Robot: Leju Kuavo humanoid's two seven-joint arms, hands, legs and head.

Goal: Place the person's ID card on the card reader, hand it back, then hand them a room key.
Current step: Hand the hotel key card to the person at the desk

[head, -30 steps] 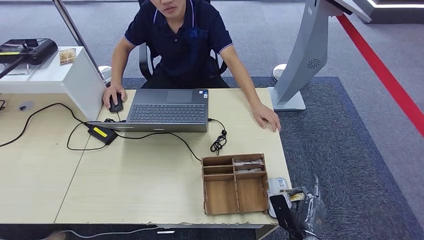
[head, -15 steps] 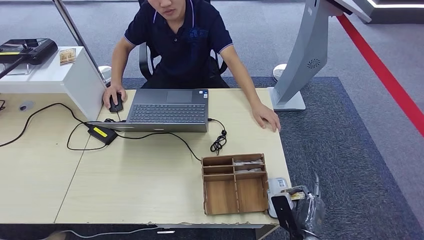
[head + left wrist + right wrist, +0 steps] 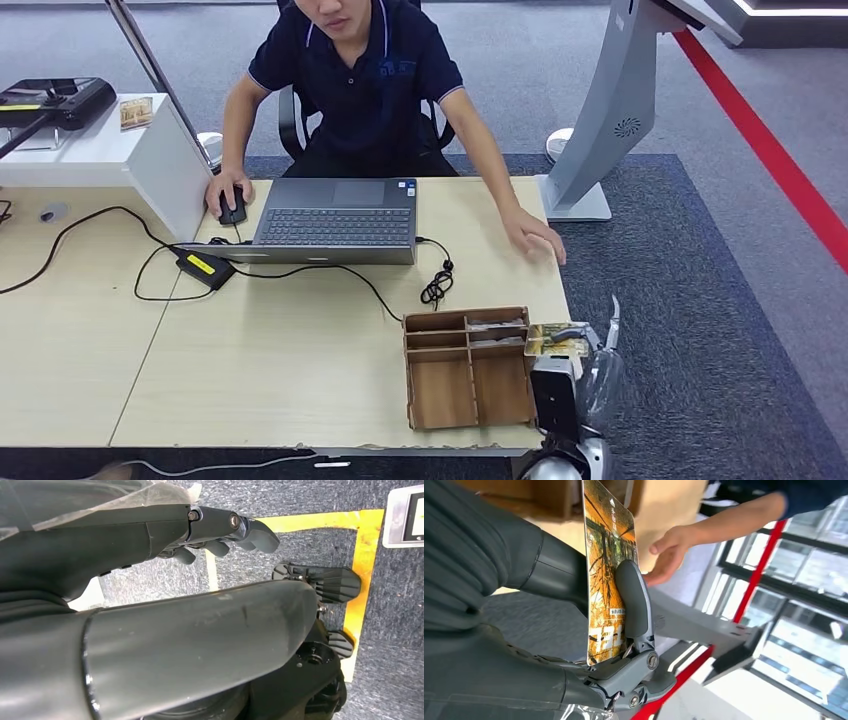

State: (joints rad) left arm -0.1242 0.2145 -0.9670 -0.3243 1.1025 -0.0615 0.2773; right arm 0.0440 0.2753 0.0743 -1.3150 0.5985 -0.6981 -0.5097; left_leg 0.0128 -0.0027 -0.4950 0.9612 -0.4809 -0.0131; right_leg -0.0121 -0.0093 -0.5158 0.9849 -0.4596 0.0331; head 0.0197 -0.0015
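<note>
right hand [image 3: 570,365] is pinching an orange card [image 3: 606,575] just beside the wooden tray [image 3: 467,368], person's hand [image 3: 533,235] waiting near the desk edge, so looks like a handover's left, left hand [image 3: 220,530] empty, fingers extended.

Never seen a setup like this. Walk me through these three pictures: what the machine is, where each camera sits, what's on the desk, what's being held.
It is a two-armed humanoid robot. The head view looks down from its body at a desk with a laptop, a wooden tray and a person seated behind it. The other two cameras sit at the wrists. The right wrist view shows the right hand pinching an orange card, the person's hand beyond. The left wrist view shows the left hand hanging over carpet, holding nothing.
</note>
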